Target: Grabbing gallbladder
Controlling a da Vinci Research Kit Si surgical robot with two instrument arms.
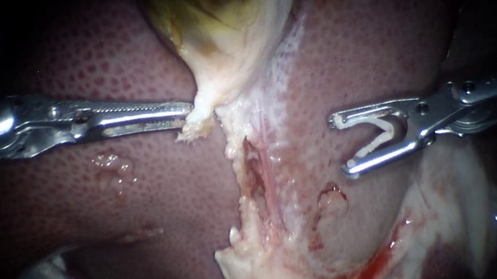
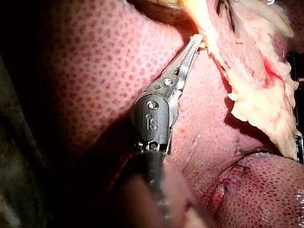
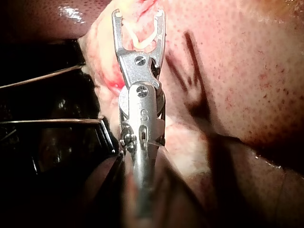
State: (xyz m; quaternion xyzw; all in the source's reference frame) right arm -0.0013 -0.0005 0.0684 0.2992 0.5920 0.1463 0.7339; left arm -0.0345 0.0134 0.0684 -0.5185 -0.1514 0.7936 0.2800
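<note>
- Endoscope view: the liver fills the field, dark red and speckled. A pale raw strip runs down its middle.
- The gallbladder hangs in from top centre, yellow-white. Its long axis runs top to bottom and tapers to a narrow lower end between the two instruments.
- The left instrument comes in nearly level, crosswise to that axis. Its long toothed jaws lie almost together, and their tips appear pinched on the edge of the tapered lower end. The left wrist view agrees: tips at the pale tissue, with only a hairline gap behind them.
- The right instrument sits to the right of the pale strip, well apart from the gallbladder, which lies up and ahead of its tips. Its jaws stand wide.
- A white clip sits between those jaws, touching both.
- Judgement: the left instrument is the nearer and has the grab. The bite looks shallow, right at the margin, so any pull should go along its shaft, away from the sac.
</note>
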